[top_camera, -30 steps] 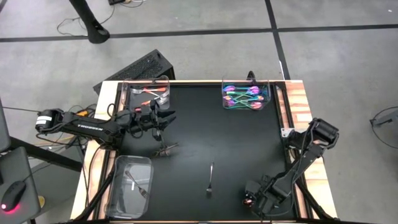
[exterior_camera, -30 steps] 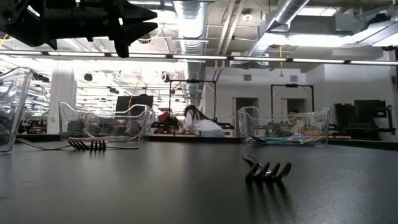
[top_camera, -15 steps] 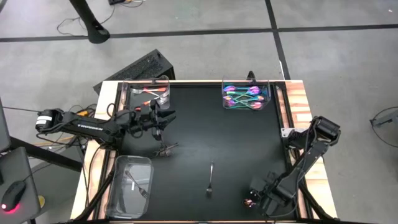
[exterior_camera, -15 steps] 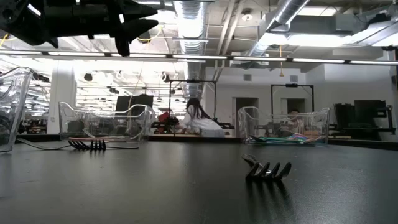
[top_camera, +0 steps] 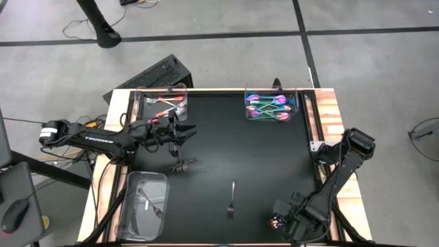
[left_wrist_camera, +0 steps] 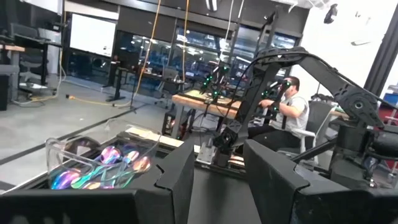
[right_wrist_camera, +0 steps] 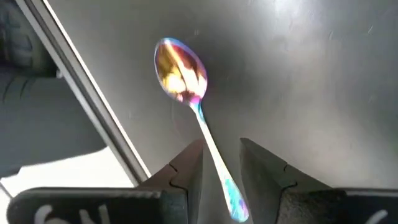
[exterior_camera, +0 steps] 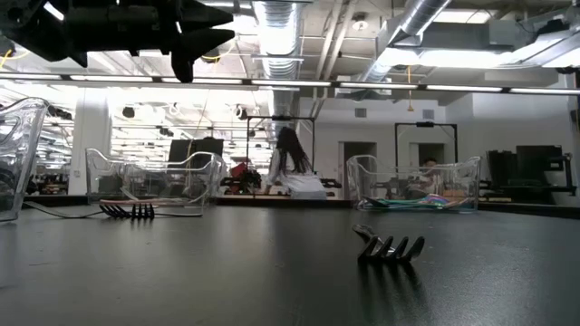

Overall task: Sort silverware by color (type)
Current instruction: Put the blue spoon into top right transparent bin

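An iridescent spoon [right_wrist_camera: 180,68] is between the fingers of my right gripper [top_camera: 278,221], near the table's near right corner, with the gripper open around it. Two dark forks lie flat on the black table: one [top_camera: 183,165] left of the middle, one [top_camera: 232,197] toward the near edge. More iridescent pieces [top_camera: 269,106] lie in the far right tray, coppery ones [top_camera: 167,103] in the far left tray, and a dark piece [top_camera: 149,204] in the near left tray. My left gripper [top_camera: 180,130] hovers open above the table's left side, with nothing between its fingers. My right gripper has the spoon's handle [right_wrist_camera: 214,158] between its two open fingers, toward the handle's free end. The fingers come from above, pointing down, and stand on either side of the handle. The bowl [right_wrist_camera: 180,68] sticks out beyond the fingers, on the table top.
Three clear trays stand on the table: far left [top_camera: 140,96], far right [top_camera: 296,103], near left [top_camera: 130,206]. The table's edge strip [right_wrist_camera: 93,106] runs close beside the spoon. A big black box stands beyond the far edge. People show in the room behind.
My right gripper has stayed low near the near right corner, and the iridescent spoon still lies on the table.
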